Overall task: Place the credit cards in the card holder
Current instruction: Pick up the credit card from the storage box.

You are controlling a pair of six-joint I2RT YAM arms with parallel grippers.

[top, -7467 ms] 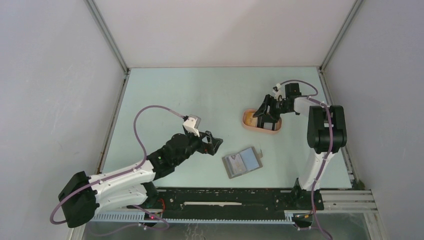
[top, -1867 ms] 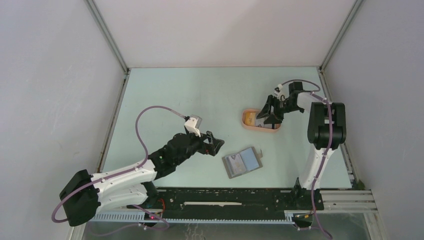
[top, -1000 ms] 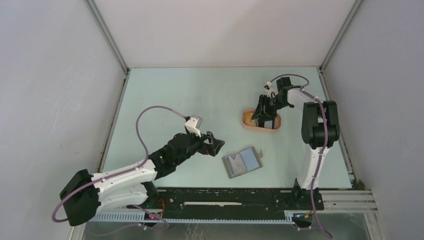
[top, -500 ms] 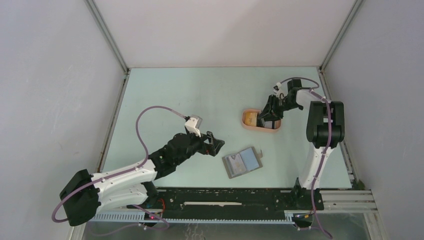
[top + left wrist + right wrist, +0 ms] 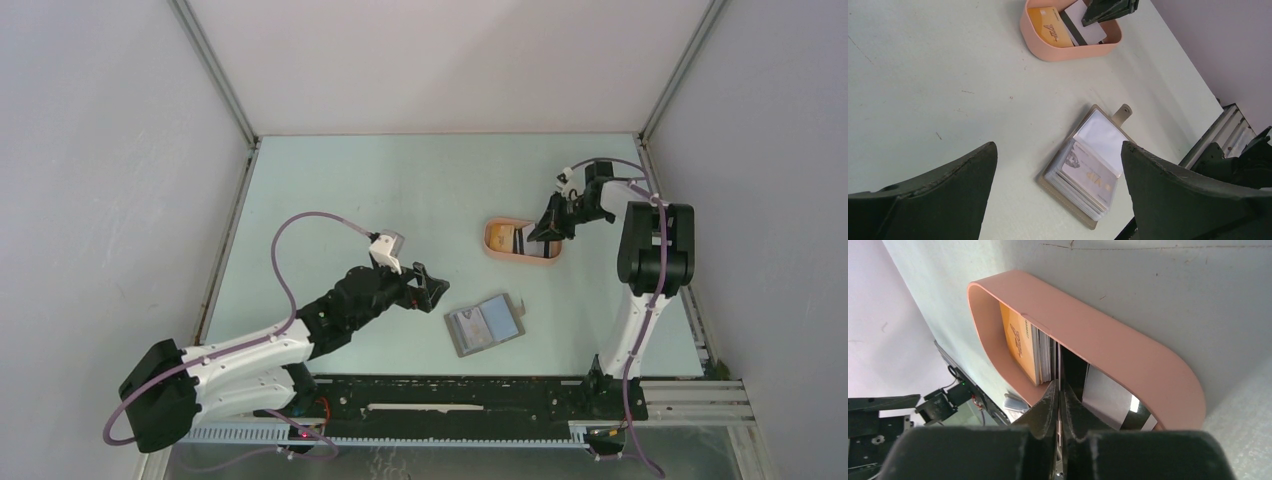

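Note:
The card holder (image 5: 484, 325) lies open on the table, with a pale card in its clear sleeves (image 5: 1088, 175). A peach tray (image 5: 500, 254) holds an orange-yellow credit card (image 5: 1045, 27) and a white credit card with a dark stripe (image 5: 1080, 27), which leans up at an angle. My right gripper (image 5: 545, 232) reaches into the tray's right end and is shut on that striped card's edge. In the right wrist view a thin pale sliver shows between its fingers (image 5: 1058, 385). My left gripper (image 5: 1058, 147) hovers open just left of the card holder, holding nothing.
The tray's rim (image 5: 1108, 335) stands close round the right fingers. Cage walls and frame posts enclose the table. A black rail (image 5: 450, 395) with both arm bases runs along the near edge.
The right gripper's jaws have closed on the striped card, and its wrist has shifted right toward the tray's right end. The left arm has not moved.

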